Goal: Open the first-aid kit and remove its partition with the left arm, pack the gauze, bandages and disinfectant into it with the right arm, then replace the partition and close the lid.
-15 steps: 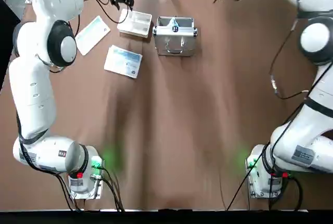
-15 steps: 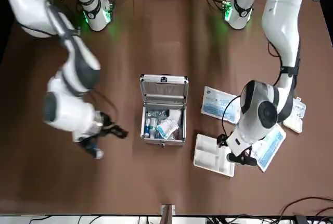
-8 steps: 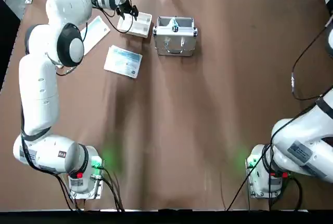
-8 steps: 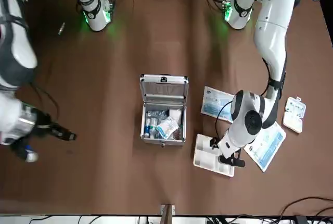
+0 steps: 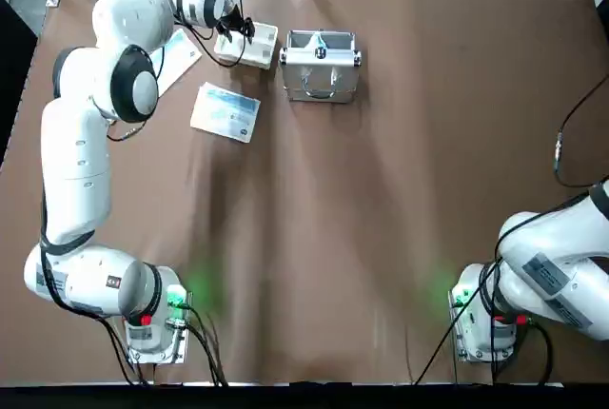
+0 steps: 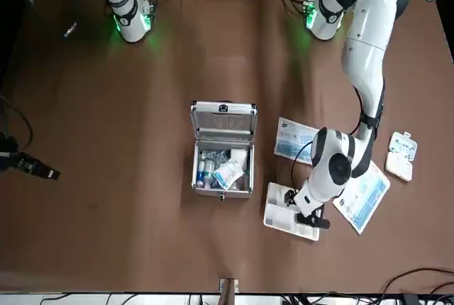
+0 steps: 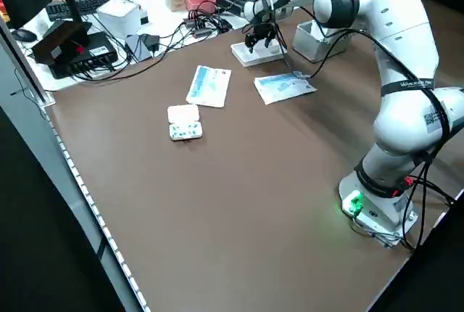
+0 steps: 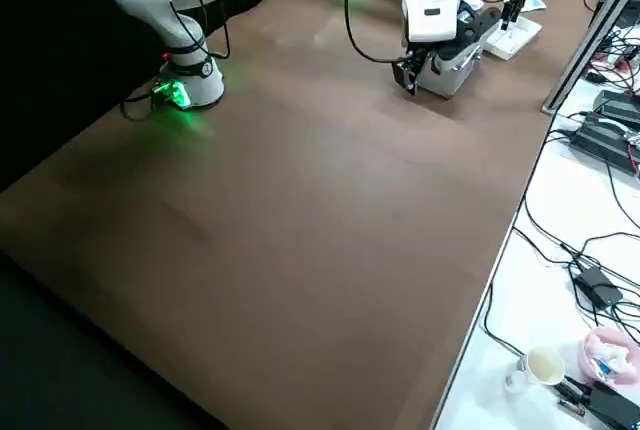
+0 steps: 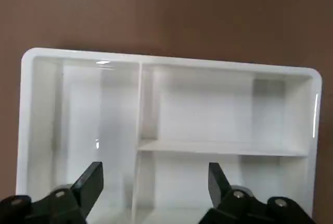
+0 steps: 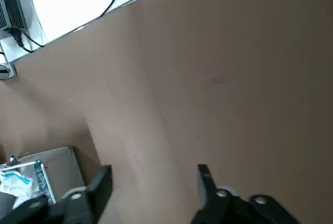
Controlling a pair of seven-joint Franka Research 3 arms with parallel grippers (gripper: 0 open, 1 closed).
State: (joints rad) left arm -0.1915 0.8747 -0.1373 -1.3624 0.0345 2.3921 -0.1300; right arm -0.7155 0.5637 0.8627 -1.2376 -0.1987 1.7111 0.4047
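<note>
At the upper left of the top view you have the left gripper [image 5: 240, 27] poised over the partition [image 5: 249, 45], which lies on the brown surface [image 5: 381, 190] just beside the open first-aid kit [image 5: 321, 65]. In your left wrist view the jaws are spread apart, one finger [image 9: 89, 185] over the tray's narrow end compartment and the other over the wider divided part; you cannot tell whether they touch the plastic, and nothing is clamped between them.

In the front view the kit sits at the centre with its lid tipped back, and you can see packets and a small blue-labelled bottle [image 6: 203, 170] inside.

Your right gripper [image 6: 35, 169] is at the left edge of the front view, well apart from the kit, with its jaws released and empty.

Two flat packets [image 6: 298, 140] [image 6: 362, 197] and a small white pill box [image 6: 401, 156] lie at the right of the front view.
</note>
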